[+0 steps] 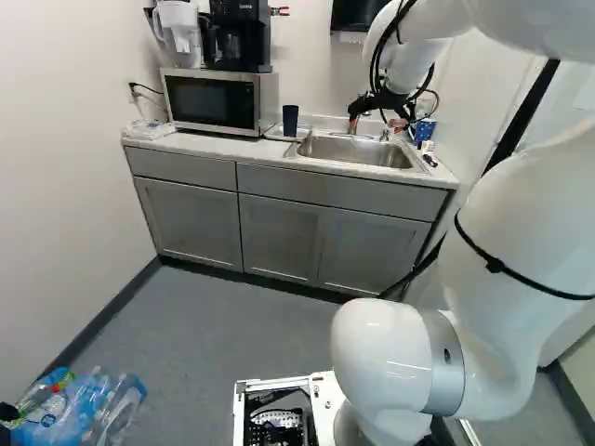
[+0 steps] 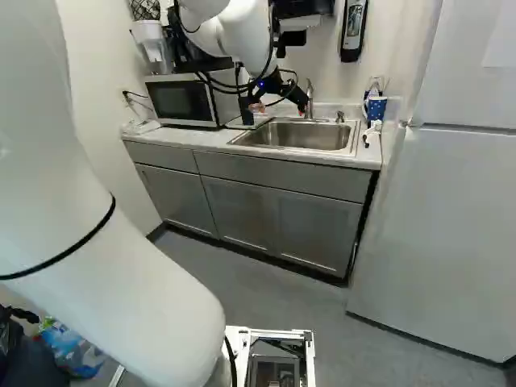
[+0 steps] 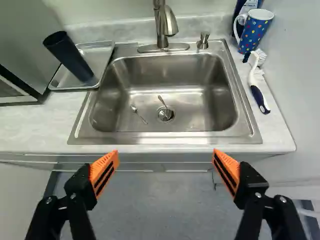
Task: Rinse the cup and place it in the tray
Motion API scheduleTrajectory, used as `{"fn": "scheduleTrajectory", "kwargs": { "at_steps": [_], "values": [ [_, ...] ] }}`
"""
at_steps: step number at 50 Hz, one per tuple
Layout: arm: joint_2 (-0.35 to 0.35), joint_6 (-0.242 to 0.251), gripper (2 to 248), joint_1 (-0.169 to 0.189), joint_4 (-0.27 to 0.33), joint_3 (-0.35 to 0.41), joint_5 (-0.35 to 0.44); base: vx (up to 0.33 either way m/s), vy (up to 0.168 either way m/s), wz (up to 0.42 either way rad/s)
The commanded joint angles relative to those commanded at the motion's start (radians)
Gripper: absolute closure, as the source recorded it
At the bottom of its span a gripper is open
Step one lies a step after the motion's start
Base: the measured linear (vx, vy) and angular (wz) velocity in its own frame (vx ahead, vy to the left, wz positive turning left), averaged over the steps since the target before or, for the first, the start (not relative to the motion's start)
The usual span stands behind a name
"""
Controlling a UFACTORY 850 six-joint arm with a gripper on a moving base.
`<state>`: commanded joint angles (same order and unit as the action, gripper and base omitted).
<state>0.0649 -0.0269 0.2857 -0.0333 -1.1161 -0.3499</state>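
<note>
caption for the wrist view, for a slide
Open hand before a sink holding two small utensils, dark cup standing in the tray alongside.

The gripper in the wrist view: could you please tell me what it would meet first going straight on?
Probably the sink: the open gripper points toward its basin or near rim, but depth is unclear.

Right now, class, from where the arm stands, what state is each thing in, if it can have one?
Gripper, open, holding nothing
Dark cup, upright in the tray
Tray, flat on the counter
Faucet, no water visibly running
Sink, two utensils lying in it
Polka-dot mug, upright
Brush, lying down
Microwave, shut
Cabinet doors, shut
Fridge, shut
</note>
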Motion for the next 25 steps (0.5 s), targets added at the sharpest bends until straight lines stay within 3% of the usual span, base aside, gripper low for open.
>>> {"fn": "scheduleTrajectory", "kwargs": {
  "at_steps": [13, 25],
  "values": [
    [0.006, 0.0, 3, -0.001, 0.0, 0.005, 0.0, -0.074, 0.046, 0.003],
    [0.006, 0.0, 3, -0.001, 0.0, 0.005, 0.0, -0.003, 0.002, 0.001]
  ]
}}
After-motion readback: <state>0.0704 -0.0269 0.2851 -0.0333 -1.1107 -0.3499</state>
